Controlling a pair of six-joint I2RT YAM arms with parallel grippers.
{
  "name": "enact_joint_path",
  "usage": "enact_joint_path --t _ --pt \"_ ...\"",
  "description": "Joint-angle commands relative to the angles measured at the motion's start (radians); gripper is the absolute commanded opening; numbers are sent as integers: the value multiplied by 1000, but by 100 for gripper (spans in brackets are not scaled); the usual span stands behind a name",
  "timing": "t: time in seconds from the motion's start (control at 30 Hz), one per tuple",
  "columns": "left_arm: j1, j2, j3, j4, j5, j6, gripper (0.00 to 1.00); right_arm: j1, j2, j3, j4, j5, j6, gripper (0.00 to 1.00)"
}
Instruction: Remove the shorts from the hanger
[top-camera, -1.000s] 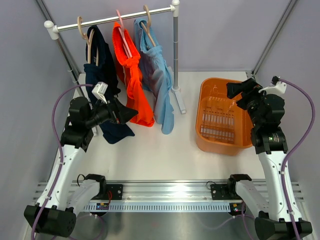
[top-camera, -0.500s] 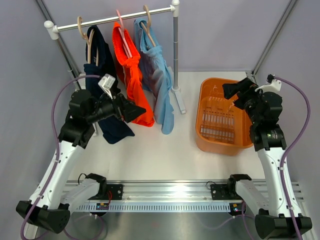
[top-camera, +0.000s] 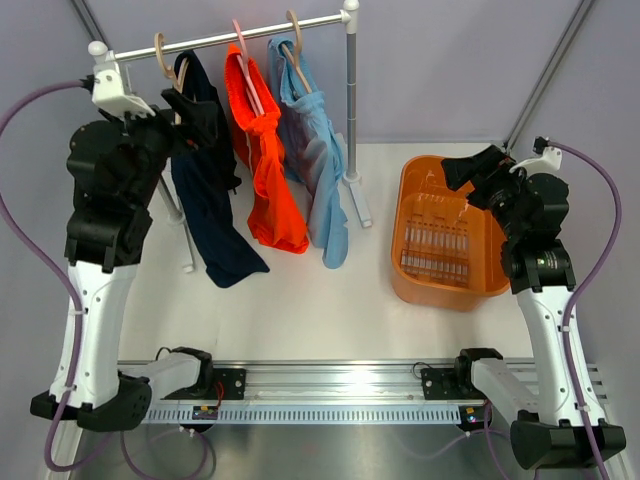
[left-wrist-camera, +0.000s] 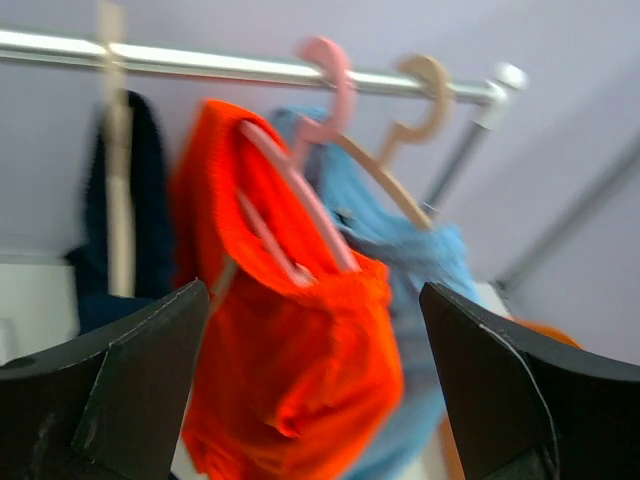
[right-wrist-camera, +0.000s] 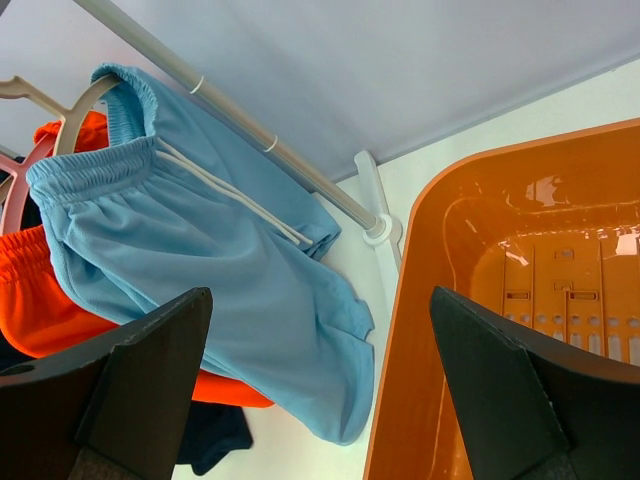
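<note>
Three pairs of shorts hang on hangers from a white rail (top-camera: 230, 38): navy shorts (top-camera: 215, 220) on the left, orange shorts (top-camera: 270, 170) in the middle, light blue shorts (top-camera: 320, 170) on the right. My left gripper (top-camera: 208, 125) is raised beside the top of the navy pair, open. Its blurred wrist view looks between wide-apart fingers (left-wrist-camera: 530, 400) at the orange shorts (left-wrist-camera: 300, 370) on a pink hanger (left-wrist-camera: 300, 200). My right gripper (top-camera: 465, 170) hovers open over the basket, facing the light blue shorts (right-wrist-camera: 200, 260), with nothing between its fingers.
An orange plastic basket (top-camera: 405, 270) stands on the white table at the right, with its wall (right-wrist-camera: 420, 380) close under my right gripper. The rail's right post (top-camera: 351, 100) rises between the light blue shorts and the basket. Grey walls close in on both sides.
My left arm has swung up from beside the navy shorts' lower hem to rail height. The right gripper has edged slightly left. The shorts still hang as before.
</note>
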Motion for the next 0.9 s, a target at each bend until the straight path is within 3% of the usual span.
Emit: enact_joint_path --t 0.0,0.13,0.27,0.87 --pt "66 93 106 -63 -213 51 90 -2 13 58 36 -45 1 99" --pt "100 202 195 -89 -253 106 88 -2 30 76 29 -54 2 100" --pt "147 331 310 -136 -162 122 84 -2 39 96 16 -55 -1 100" --pt "273 562 484 -115 -71 156 77 -2 67 108 9 -54 -18 99"
